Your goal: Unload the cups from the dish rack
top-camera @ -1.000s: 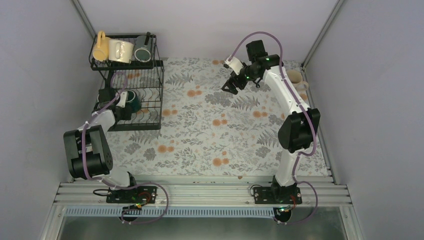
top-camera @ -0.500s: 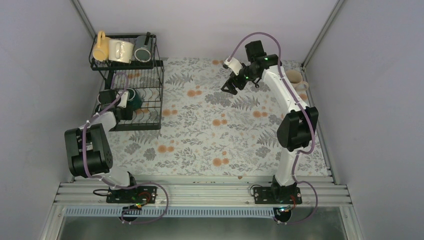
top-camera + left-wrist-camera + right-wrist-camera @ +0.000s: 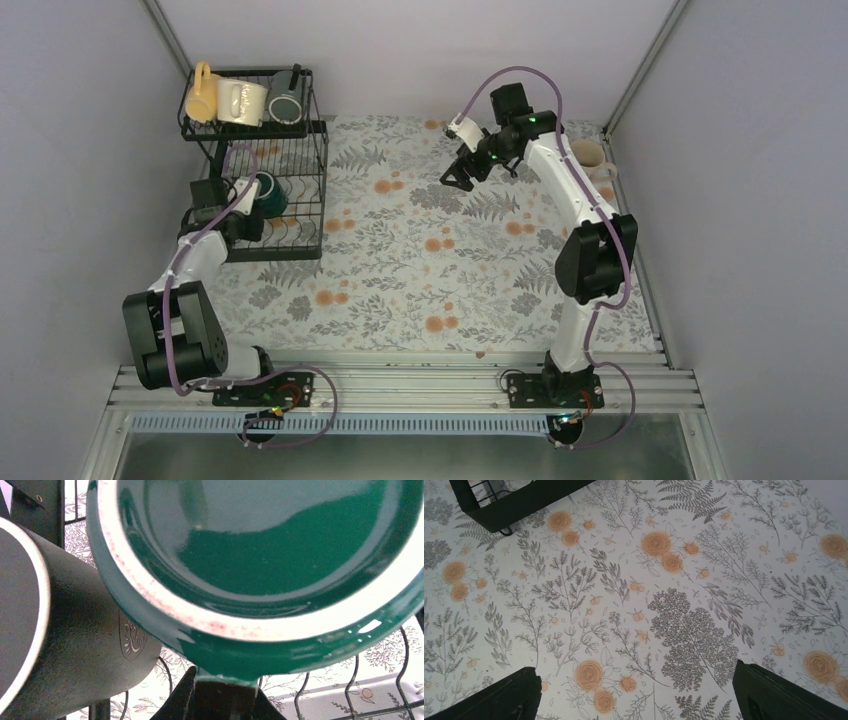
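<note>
The black wire dish rack (image 3: 300, 215) stands at the far left. Its upper shelf holds the yellow mug (image 3: 201, 92), the cream lettered mug (image 3: 243, 101) and the dark grey mug (image 3: 286, 104). My left gripper (image 3: 247, 208) is over the lower tray, shut on the handle of the dark green mug (image 3: 268, 193), whose underside fills the left wrist view (image 3: 260, 555). The black mug (image 3: 70, 630) lies beside it. My right gripper (image 3: 457, 178) is open and empty above the table (image 3: 639, 700). The beige mug (image 3: 592, 158) stands at the far right.
A floral cloth (image 3: 430, 260) covers the table. A corner of the rack (image 3: 514, 500) shows at the top left of the right wrist view. Grey walls close in the left, back and right sides. The right arm's links rise over the right half of the table.
My left arm has stretched further over the rack, and the dark green mug has moved slightly away and up with it. The right gripper has hardly moved.
</note>
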You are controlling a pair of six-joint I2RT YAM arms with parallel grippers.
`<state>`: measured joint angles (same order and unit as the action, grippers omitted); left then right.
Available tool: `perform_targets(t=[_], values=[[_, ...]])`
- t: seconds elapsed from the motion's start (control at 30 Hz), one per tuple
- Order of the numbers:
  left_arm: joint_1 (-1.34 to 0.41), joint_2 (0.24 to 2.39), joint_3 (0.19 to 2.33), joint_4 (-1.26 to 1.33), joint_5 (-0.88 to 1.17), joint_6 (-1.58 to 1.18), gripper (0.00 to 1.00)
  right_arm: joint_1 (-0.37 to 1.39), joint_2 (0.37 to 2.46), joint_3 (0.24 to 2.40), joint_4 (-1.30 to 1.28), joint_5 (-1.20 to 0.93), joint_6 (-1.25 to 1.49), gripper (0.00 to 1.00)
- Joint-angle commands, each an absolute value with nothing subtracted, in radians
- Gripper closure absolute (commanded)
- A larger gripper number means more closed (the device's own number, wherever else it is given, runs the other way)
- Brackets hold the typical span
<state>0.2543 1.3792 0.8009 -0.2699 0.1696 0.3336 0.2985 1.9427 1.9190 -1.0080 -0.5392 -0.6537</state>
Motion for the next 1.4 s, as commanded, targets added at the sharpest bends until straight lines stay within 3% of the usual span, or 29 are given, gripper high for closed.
perform_targets(t=[0.0, 0.4, 0.6, 0.8, 1.0, 1.37], values=[[0.253, 1.352, 0.851, -0.257, 0.214, 0.347, 0.98, 0.293, 1.89, 1.895, -0.982, -0.605, -0.644, 0.02], [0.253, 1.316, 0.977, -0.381, 0.328, 0.313, 0.98, 0.311, 1.922, 1.9, -0.972, -0.697, -0.62, 0.02], [0.253, 1.314, 1.032, -0.49, 0.564, 0.322, 0.98, 0.322, 1.926, 1.926, -0.978, -0.775, -0.599, 0.01], [0.234, 1.322, 1.056, -0.514, 0.783, 0.333, 0.98, 0.333, 1.933, 1.91, -0.961, -1.01, -0.56, 0.01], [0.15, 1.248, 1.03, -0.384, 0.845, 0.293, 0.98, 0.342, 1.948, 1.852, -0.935, -1.277, -0.551, 0.01], [-0.043, 1.257, 1.001, -0.028, 0.747, 0.157, 0.98, 0.367, 1.953, 1.816, -0.841, -1.465, -0.455, 0.0]])
